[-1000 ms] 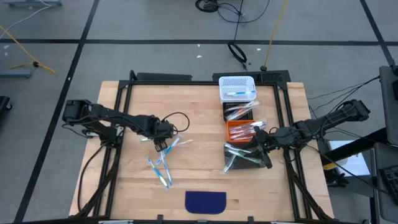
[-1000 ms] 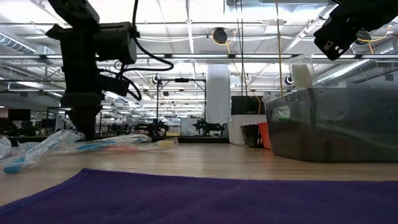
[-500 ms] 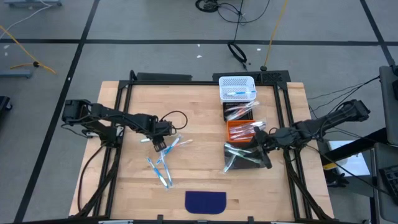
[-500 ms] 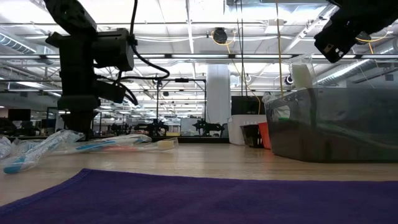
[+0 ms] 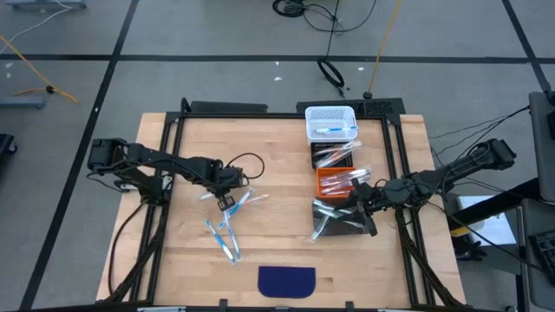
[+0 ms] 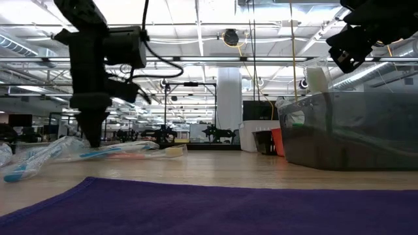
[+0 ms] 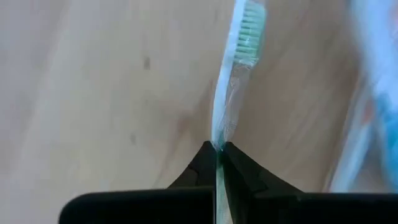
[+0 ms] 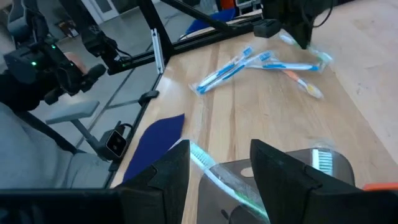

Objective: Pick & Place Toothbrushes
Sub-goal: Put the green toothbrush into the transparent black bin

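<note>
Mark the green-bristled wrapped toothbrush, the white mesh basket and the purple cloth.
Green-bristled wrapped toothbrush [image 7: 247,28]: left wrist view, bristle head.
White mesh basket [image 5: 330,114]: high view, far rim.
Purple cloth [image 5: 287,280]: high view, centre.

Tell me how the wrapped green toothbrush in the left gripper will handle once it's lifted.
The green toothbrush looks thin and probably light. Its shiny clear wrapper may be slippery, and the left gripper pinches only a narrow part of it, so it could pivot or slide. Being long and slender, it will likely stay fairly stiff while the loose wrapper crinkles.
</note>
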Controlling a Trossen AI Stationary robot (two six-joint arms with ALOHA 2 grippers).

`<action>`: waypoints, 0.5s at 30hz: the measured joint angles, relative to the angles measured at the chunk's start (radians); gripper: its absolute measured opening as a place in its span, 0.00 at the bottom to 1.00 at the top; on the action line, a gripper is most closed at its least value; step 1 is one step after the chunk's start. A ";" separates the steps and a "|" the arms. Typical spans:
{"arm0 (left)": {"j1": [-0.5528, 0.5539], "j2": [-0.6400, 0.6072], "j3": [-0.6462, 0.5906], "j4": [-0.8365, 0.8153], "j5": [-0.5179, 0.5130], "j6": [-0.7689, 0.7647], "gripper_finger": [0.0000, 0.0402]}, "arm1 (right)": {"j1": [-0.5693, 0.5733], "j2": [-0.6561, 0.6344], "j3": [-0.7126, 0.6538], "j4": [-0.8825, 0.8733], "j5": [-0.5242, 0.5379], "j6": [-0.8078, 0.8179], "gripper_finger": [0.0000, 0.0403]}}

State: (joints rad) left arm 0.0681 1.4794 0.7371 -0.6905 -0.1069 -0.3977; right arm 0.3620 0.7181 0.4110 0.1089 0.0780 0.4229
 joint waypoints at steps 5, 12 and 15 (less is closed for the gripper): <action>0.000 -0.001 0.082 -0.024 -0.025 0.030 0.00 | 0.000 0.000 0.000 0.000 0.003 -0.001 0.40; 0.000 -0.001 0.211 0.066 -0.025 0.112 0.00 | 0.000 0.000 0.000 0.001 0.054 -0.036 0.40; -0.003 -0.001 0.262 0.147 -0.012 0.164 0.00 | -0.001 0.000 0.000 0.018 0.059 -0.060 0.40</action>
State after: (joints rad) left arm 0.0650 1.4780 0.9993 -0.5431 -0.1185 -0.2333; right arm 0.3611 0.7185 0.4110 0.1270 0.1372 0.3627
